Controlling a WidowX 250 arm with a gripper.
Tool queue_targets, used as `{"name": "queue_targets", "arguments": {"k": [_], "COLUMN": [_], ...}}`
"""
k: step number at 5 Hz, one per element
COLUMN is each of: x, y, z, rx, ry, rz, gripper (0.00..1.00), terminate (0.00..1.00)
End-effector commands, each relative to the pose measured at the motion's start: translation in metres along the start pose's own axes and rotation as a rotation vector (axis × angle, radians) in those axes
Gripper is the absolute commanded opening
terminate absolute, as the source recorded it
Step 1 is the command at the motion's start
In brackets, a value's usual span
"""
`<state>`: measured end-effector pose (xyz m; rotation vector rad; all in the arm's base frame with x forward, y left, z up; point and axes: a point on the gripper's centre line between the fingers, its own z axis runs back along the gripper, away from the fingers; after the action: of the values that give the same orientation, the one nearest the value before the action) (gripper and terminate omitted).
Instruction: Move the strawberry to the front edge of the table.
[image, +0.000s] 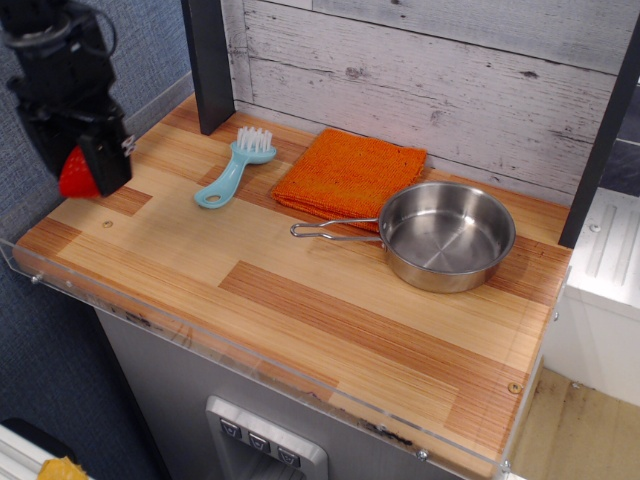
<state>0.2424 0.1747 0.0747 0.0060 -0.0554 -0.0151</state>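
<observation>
My black gripper (82, 172) hangs at the far left of the view, above the left end of the wooden table (300, 300), and is shut on the small red strawberry (76, 175). The strawberry shows between the fingers, held above the tabletop near its left edge. The gripper's upper body hides part of the blue wall behind it.
A light blue brush (233, 167) lies at the back left. An orange cloth (348, 172) lies at the back middle, with a steel pan (445, 235) in front of it to the right, handle pointing left. A dark post (210, 60) stands at the back left. A clear acrylic rim (200, 345) edges the front.
</observation>
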Motion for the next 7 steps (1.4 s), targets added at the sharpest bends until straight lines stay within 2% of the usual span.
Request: {"name": "queue_targets", "arguments": {"k": [1, 3, 4, 5, 7], "x": [-0.004, -0.006, -0.003, -0.002, -0.004], "y": [-0.018, -0.013, -0.013, -0.018, -0.046], "z": [-0.006, -0.028, -0.037, -0.031, 0.021], "rx": [0.019, 0.013, 0.0, 0.006, 0.078], "ry": [0.013, 0.082, 0.129, 0.122, -0.011], "rz": [-0.032, -0.002, 0.041, 0.051, 0.002], "gripper": [0.0, 0.0, 1.0, 1.0, 1.0], "terminate": [0.0, 0.0, 0.0, 0.0, 0.0]}}
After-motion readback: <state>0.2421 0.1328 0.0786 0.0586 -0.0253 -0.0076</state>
